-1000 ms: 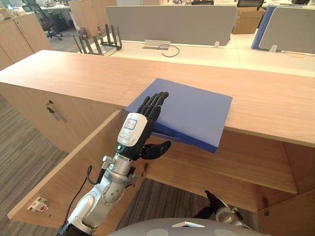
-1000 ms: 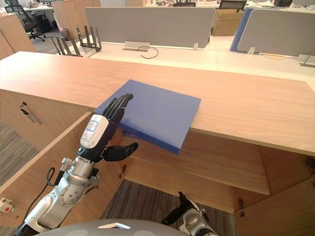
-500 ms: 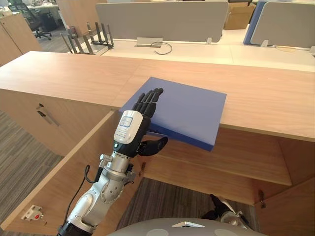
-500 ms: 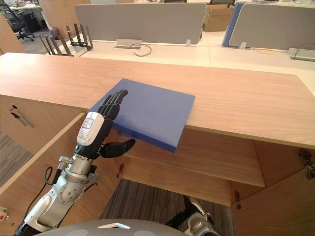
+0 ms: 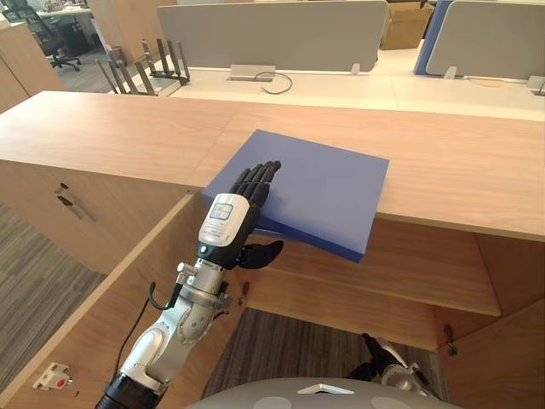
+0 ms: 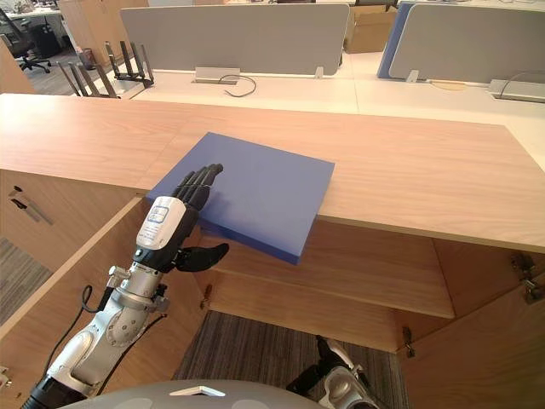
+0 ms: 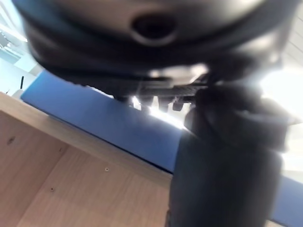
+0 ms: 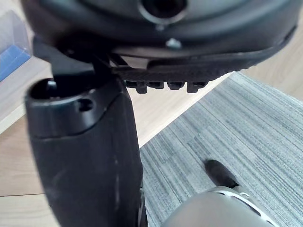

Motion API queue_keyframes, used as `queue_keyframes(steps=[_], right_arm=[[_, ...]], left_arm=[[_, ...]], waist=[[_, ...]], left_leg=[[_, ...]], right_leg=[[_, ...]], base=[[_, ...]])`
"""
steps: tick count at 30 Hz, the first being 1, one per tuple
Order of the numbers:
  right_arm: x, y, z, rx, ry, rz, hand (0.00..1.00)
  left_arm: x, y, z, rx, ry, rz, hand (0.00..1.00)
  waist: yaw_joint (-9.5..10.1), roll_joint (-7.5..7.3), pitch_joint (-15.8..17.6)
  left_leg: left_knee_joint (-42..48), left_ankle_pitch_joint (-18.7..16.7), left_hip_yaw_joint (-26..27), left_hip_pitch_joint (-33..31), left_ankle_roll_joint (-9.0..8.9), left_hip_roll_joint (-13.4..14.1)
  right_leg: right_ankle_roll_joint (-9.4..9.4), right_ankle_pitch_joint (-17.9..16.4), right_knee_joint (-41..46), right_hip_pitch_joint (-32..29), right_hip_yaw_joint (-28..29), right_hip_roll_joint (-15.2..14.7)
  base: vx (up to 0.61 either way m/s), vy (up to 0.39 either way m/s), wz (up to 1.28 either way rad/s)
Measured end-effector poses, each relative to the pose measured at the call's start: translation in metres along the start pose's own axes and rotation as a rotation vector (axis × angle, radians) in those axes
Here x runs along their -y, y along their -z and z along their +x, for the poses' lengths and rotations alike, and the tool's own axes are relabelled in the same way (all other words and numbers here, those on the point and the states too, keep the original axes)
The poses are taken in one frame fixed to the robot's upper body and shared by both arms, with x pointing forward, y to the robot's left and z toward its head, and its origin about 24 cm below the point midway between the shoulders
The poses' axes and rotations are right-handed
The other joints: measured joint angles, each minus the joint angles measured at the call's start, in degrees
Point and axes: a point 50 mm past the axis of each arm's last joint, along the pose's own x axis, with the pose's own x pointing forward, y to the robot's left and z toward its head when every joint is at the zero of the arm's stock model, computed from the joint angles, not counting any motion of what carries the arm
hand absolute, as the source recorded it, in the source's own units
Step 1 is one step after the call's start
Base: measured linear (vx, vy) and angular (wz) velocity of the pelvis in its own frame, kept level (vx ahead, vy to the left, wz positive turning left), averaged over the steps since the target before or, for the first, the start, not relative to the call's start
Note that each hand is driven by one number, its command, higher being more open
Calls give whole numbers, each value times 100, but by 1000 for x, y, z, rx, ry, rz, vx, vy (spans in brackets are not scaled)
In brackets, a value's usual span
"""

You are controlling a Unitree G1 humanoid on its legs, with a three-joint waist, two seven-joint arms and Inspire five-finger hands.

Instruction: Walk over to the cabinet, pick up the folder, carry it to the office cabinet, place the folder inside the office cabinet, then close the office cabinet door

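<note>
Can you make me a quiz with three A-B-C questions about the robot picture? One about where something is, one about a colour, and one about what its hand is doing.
1. Where is the folder? A on the floor; B on the cabinet top; C on the shelf inside.
2. What colour is the folder? A red; B blue; C green.
3. The fingers of the left hand are: A straight on the folder; B in a fist; C around a handle.
Answers: B, it lies on the wooden top, overhanging its edge; B, its cover is blue; A, they lie flat on the cover.
</note>
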Motion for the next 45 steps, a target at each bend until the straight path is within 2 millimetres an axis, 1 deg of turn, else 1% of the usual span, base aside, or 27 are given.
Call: queue_keyframes(steps=[5, 8, 9, 15, 18, 20, 25, 29, 34, 38, 41, 45], right_arm=[[0, -1, 0, 4, 2, 1, 100], [1, -2, 0, 7, 4, 1, 100], [1, -2, 0, 8, 5, 1, 100], [2, -1, 0, 5, 9, 9, 100], [2, -1, 0, 6, 11, 8, 100], [2, -1, 0, 7, 12, 9, 100], [3, -2, 0, 7, 17, 10, 100], [3, -2, 0, 8, 20, 11, 100], [4, 0, 0, 1, 28, 24, 100], [3, 0, 0, -2, 35, 40, 100], [1, 3, -1, -19, 46, 77, 100], [1, 4, -1, -28, 59, 80, 100]], left_arm=[[0, 5, 5, 15, 15, 59, 100], [-2, 8, 9, 24, 20, 84, 100], [-2, 9, 11, 32, 19, 90, 0], [-3, 12, 20, 61, 25, 151, 0], [-11, 10, 33, 94, -36, 166, 0], [-12, 10, 33, 96, -54, 166, 0], [-20, 9, 42, 110, -122, 181, 0], [-22, 9, 48, 131, -123, 229, 0], [-18, 16, 49, 103, -107, 238, 0], [-17, 11, 50, 34, -176, 167, 0], [-23, -1, 46, -31, -290, 60, 0], [-29, 0, 43, -101, -383, -62, 0]], waist=[[-39, 7, 3], [-110, 8, 3], [-114, 8, 3], [-126, 9, 8], [-134, 12, 6], [-164, 13, 5], [-233, 9, 7], [-258, 6, 10], [-269, -12, 21], [-265, -35, 37], [-250, -49, 47], [-235, -50, 47]], left_leg=[[3, -5, 54, 8, 6, -6], [4, -5, 61, 8, 6, -7], [4, -5, 71, 7, 6, -8], [3, -5, 83, 1, 7, -19], [4, -5, 80, 6, 7, -20], [4, -5, 81, 6, 7, -19], [4, -7, 82, 12, 10, -21], [4, -8, 92, 18, 11, -21], [6, -8, 102, 26, 12, -23], [3, -9, 104, 28, 14, -25], [-22, -10, 114, 26, 16, -26], [-27, -12, 115, 28, 19, -26]], right_leg=[[-1, 26, -9, -20, 58, -1], [0, 39, -21, -23, 68, -1], [4, 53, -40, -24, 80, 0], [12, 115, -125, -14, 100, 0], [11, 118, -126, -8, 100, -1], [12, 119, -130, -9, 102, -1], [6, 131, -135, -3, 105, -1], [9, 140, -139, -3, 115, -1], [19, 158, -143, -4, 132, -1], [17, 162, -144, -6, 141, -3], [17, 162, -143, -2, 149, -2], [17, 162, -142, 5, 144, -3]], base=[[-20, -1, -5], [0, 0, 0], [-18, -5, -4], [-11, -4, -4], [0, 0, 0], [0, 0, 0], [0, 0, 0], [-8, -3, 0], [-6, -2, 0], [0, 0, 0], [0, 0, 0], [0, 0, 0]])
